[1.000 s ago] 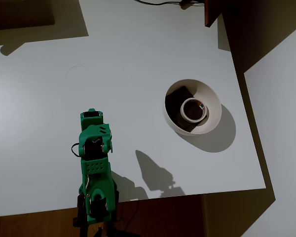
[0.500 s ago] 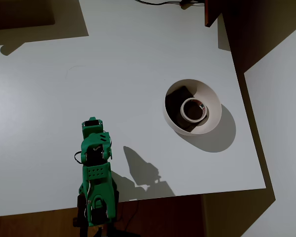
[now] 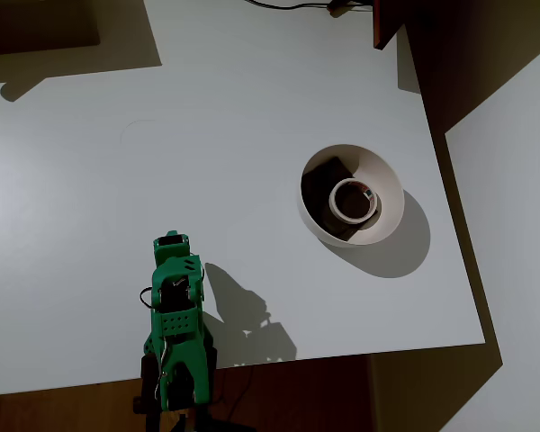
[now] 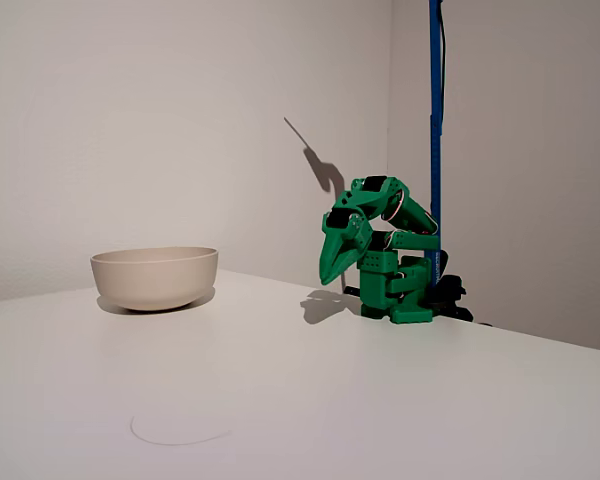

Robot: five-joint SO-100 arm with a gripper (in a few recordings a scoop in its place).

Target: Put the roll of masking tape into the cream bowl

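Observation:
In the overhead view the roll of masking tape (image 3: 353, 200), an off-white ring, lies inside the cream bowl (image 3: 387, 174) at the right of the table, leaning on a dark brown block (image 3: 324, 183) in the same bowl. The fixed view shows the cream bowl (image 4: 155, 277) from the side, its contents hidden by the wall. The green arm is folded back over its base at the table's near edge. Its gripper (image 3: 170, 241) (image 4: 330, 272) points down, shut and holding nothing, far from the bowl.
The white table (image 3: 207, 135) ends at a dark gap on the right. A blue pole (image 4: 436, 130) rises behind the arm's base. Cables lie at the table's far edge (image 3: 288, 4). A faint ring mark (image 4: 180, 428) shows on the tabletop.
The arm has drawn back toward its base, its gripper moving down the overhead picture away from the table's middle. The tape and bowl have not moved.

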